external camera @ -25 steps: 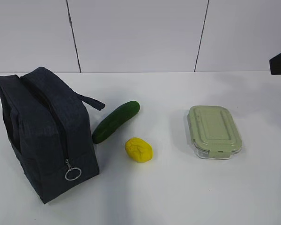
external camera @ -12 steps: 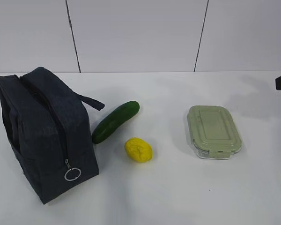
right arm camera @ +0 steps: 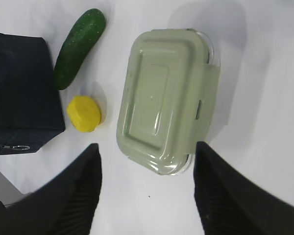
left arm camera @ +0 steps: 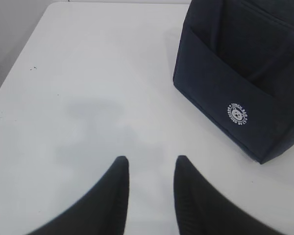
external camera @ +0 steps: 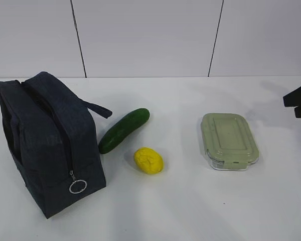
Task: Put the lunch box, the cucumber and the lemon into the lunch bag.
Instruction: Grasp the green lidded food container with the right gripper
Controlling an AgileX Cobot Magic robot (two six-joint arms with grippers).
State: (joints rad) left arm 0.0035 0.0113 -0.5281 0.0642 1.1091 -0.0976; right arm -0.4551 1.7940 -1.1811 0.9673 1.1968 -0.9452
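The navy lunch bag stands at the left, its ring pull hanging low on the near end. Right of it lies the dark green cucumber, slanted, with the yellow lemon just in front of it. The lunch box with its pale green lid lies flat at the right. My right gripper hovers open above the table just short of the lunch box, touching nothing. My left gripper is open and empty over bare table, left of the lunch bag.
A dark part of the right arm shows at the right edge of the exterior view. The white table ends at a grey panelled wall behind. The right wrist view also shows the cucumber, lemon and bag.
The dark part of the right arm at the right edge has come lower and slightly leftward. The bag, cucumber, lemon and lunch box have not moved.
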